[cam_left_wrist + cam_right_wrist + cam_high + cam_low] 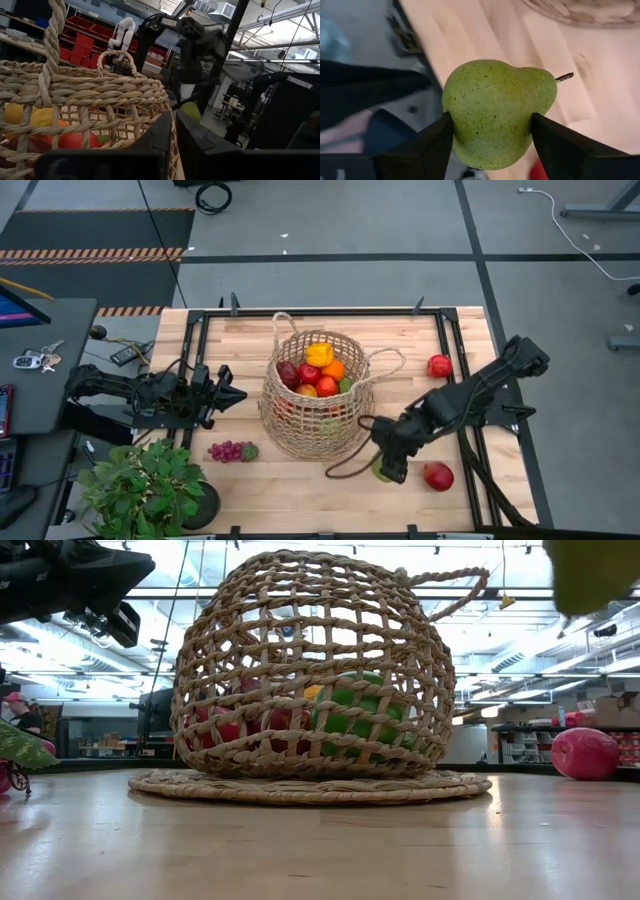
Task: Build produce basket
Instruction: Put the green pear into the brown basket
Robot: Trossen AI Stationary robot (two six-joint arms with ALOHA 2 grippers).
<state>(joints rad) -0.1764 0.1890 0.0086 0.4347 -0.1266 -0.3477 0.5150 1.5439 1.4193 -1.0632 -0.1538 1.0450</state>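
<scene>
Looking down: we see the right pincer [388, 467] clamped on a green pear [381, 470], the basket [318, 395] just beside it, a red apple [438, 475] near its other side.
Left wrist: our left pincer [172, 131], closed and empty, sits just short of the basket.
Right wrist: fingers [427, 145] squeeze the pear above the bench [520, 45].

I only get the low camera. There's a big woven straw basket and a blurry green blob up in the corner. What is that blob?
Observer: A speckled green pear, clamped between the right gripper's dark fingers.
Operator: Is it over the basket?
Observer: No. From above, it hangs beside the round tan straw basket, over the wooden table's front part.
Operator: Where's the other arm?
Observer: The left gripper waits shut on the basket's other side.
Operator: Any fruit left out?
Observer: Yes, purple grapes lie near the leafy potted plant.
</scene>
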